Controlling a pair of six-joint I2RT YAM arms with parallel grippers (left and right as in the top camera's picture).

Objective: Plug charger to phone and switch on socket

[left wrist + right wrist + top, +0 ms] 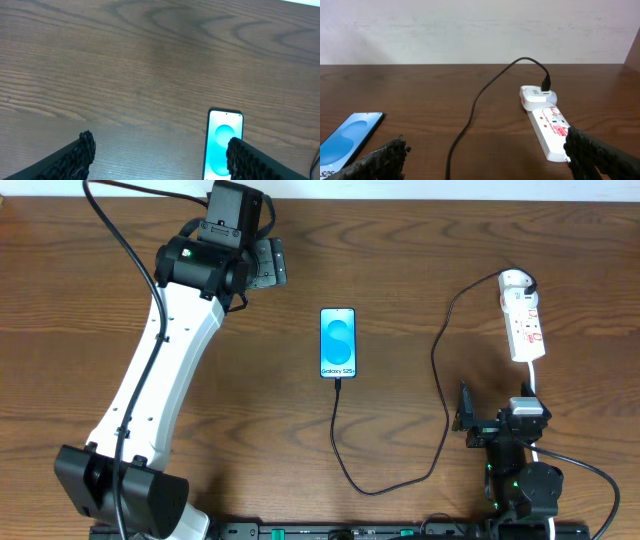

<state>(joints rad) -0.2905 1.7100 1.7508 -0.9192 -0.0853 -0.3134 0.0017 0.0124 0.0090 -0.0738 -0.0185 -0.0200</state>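
Observation:
The phone [338, 343] lies screen up at the table's middle, its screen lit blue and white. The black charger cable [440, 370] runs from the phone's near end in a loop to the white plug on the socket [524, 317], a white power strip with red markings at the right. My left gripper [268, 262] is open and empty, far left of the phone; the phone shows by its right finger in the left wrist view [224, 142]. My right gripper [463, 417] is open and empty, near the front edge; the socket [547, 125] and cable [470, 117] lie ahead of it.
The power strip's white cord [533, 385] runs back toward the right arm's base. A pale wall [470, 30] stands behind the table's far edge. Bare wood [150, 65] lies ahead of the left gripper.

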